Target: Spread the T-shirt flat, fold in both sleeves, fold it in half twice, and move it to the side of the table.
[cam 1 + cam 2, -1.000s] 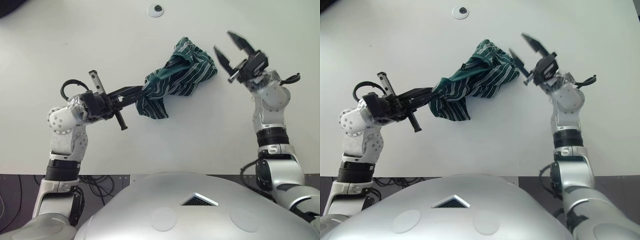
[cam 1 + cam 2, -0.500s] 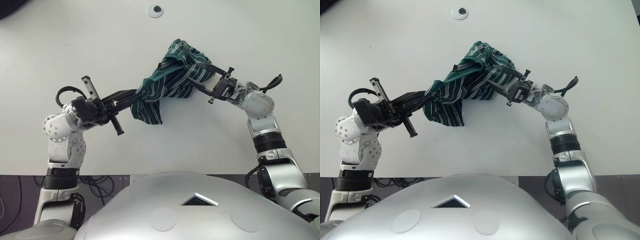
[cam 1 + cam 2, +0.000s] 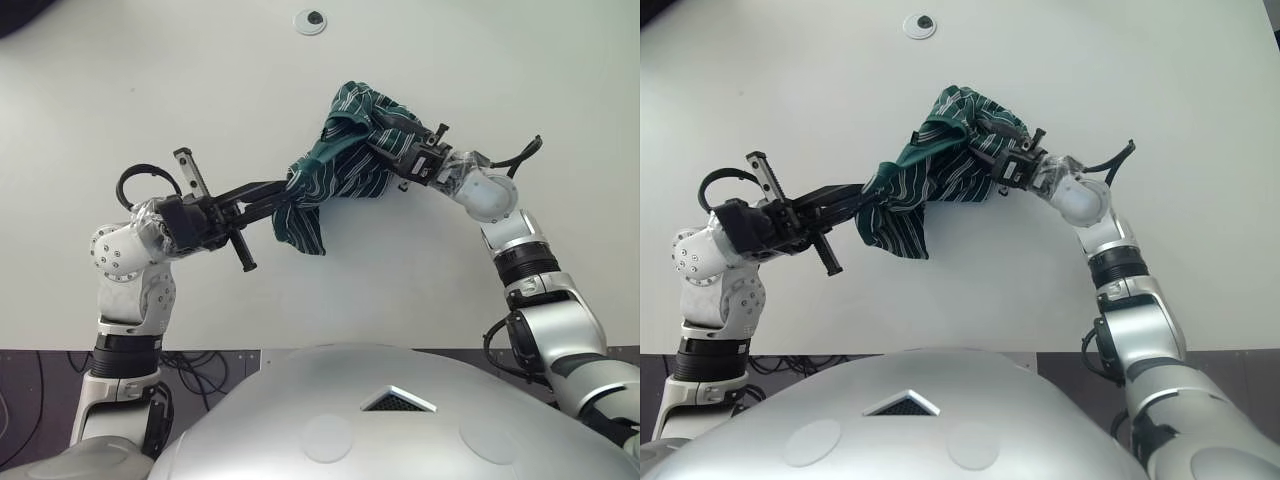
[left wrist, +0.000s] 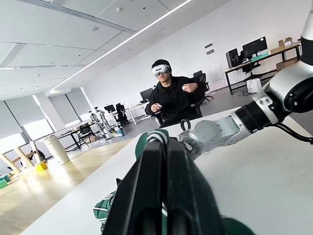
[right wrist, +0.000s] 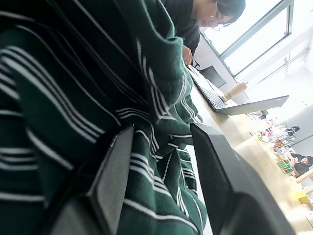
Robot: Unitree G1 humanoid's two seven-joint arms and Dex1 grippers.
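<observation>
The left gripper [image 3: 284,190] is a pincer clamped tight on one end of the dark green, white-striped T-shirt [image 3: 345,165], which is held bunched over the middle of the white table [image 3: 450,60]. The right gripper [image 3: 385,148] is buried in the shirt's other side. Its wrist view shows its fingers [image 5: 115,181] partly apart, with striped cloth between them.

The T-shirt [image 3: 345,165] is dark green with thin white stripes; the surface [image 3: 200,80] is plain white. The left tool [image 3: 288,190] and right tool [image 3: 380,142] are black.
</observation>
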